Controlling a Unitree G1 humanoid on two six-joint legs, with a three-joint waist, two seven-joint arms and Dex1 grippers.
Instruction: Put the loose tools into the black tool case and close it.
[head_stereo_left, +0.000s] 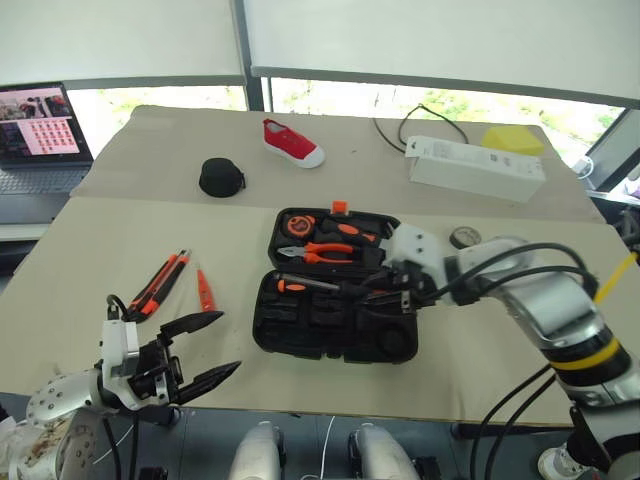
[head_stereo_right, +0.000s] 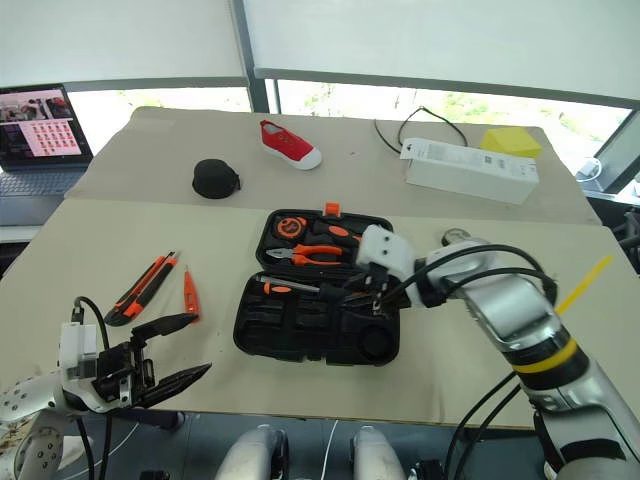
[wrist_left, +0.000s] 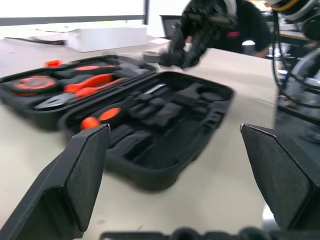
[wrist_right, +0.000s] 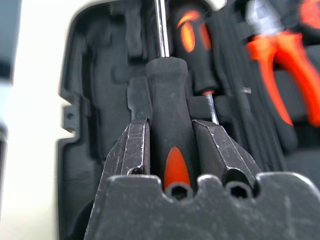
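Black rubbery grip with an orange inlay: that is the screwdriver (wrist_right: 169, 145) I have clamped between the right gripper (head_stereo_left: 392, 290) fingers, held by the handle with the steel shaft running out ahead over the open black tool case (head_stereo_left: 330, 325). It reads as light and stiff, and the grip looks tacky enough not to slide, so the handle's thick middle is the right place to hold; the thin shaft would twist out. I judge it must go in lengthwise to seat in its moulded slot.

The case lies open in the middle of the worktop (head_stereo_left: 500, 360), lid half far, tray half near. A second screwdriver (head_stereo_left: 300, 286) already sits at the tray's far left edge, and orange-handled pliers (head_stereo_left: 325, 251) are in the lid.

Still loose on the worktop, left of the case: the black-and-orange utility knife (head_stereo_left: 160, 284) and, just right of it, the small flat orange pointed tool (head_stereo_left: 205, 289). The knife looks rigid and slim, best pinched across its body; the orange piece is flat and thin, probably awkward to lift off the surface.

My left gripper (head_stereo_left: 205, 350) hangs at the near left edge, fingers spread wide and empty.
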